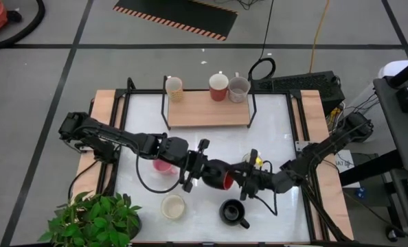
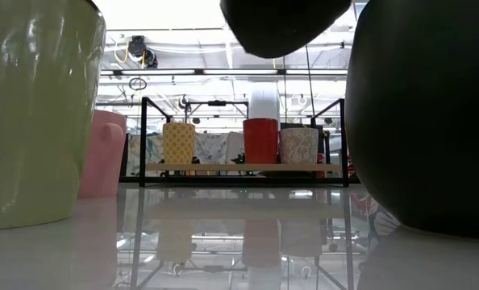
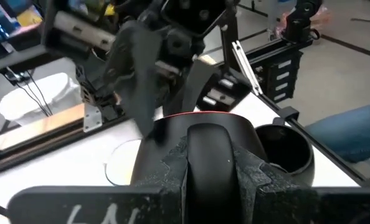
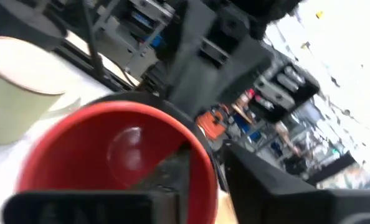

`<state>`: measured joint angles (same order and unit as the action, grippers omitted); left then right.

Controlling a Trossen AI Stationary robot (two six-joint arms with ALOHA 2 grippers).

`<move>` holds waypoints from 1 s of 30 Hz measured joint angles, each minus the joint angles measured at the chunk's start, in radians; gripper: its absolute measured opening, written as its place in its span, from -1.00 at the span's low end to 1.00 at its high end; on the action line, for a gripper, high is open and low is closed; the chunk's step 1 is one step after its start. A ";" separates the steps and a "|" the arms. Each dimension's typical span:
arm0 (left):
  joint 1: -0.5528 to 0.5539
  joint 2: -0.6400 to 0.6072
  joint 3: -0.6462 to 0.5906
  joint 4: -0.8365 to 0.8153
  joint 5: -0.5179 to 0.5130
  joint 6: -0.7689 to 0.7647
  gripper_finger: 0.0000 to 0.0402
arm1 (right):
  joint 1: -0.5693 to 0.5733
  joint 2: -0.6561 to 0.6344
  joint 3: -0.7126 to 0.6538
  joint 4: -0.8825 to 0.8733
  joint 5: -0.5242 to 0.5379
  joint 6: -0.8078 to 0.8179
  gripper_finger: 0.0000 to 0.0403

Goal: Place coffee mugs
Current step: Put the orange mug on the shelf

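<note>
Over the middle of the white bench (image 1: 273,130), both claws met on the black mug with a red inside (image 1: 221,175), held clear of the surface. The left claw (image 1: 202,169) gripped its black handle, fingers (image 3: 172,163) pressed against it. The right claw (image 1: 243,180) seemed to pinch the red rim, one finger (image 4: 166,168) inside, though blur made that grip uncertain. Three mugs stood on the wooden shelf (image 1: 207,110): a yellow patterned one (image 1: 174,87), a red one (image 1: 218,86) and a pale one (image 1: 239,89). A pink mug (image 1: 163,165), a cream mug (image 1: 173,206) and a black mug (image 1: 233,211) rested on the bench, near a potted plant (image 1: 94,218).
</note>
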<state>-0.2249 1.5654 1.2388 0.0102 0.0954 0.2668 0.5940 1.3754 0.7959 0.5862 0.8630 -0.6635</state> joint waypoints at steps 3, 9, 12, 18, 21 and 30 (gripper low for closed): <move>0.000 0.000 0.000 0.000 0.002 0.001 -0.64 | -0.021 0.000 0.000 -0.016 -0.002 0.060 -0.40; 0.000 0.000 0.000 -0.008 0.006 -0.007 -0.63 | -0.063 0.000 0.000 -0.058 -0.058 0.156 -0.34; 0.000 0.000 0.000 -0.015 0.006 -0.007 -0.63 | -0.066 0.000 0.000 -0.068 -0.100 0.165 -0.54; 0.003 0.000 0.000 -0.014 -0.008 -0.031 -0.62 | -0.065 0.000 0.000 -0.078 -0.083 0.150 -0.93; -0.004 0.000 0.000 -0.006 -0.105 -0.012 -0.62 | -0.065 0.000 0.000 -0.085 -0.015 0.159 -0.95; -0.072 0.014 0.004 0.046 -0.484 0.198 -0.17 | -0.072 -0.036 -0.002 -0.139 0.162 0.307 -0.97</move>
<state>-0.2972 1.5795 1.2427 0.0564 -0.3886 0.4647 0.5218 1.3391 0.7940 0.4475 1.0250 -0.3564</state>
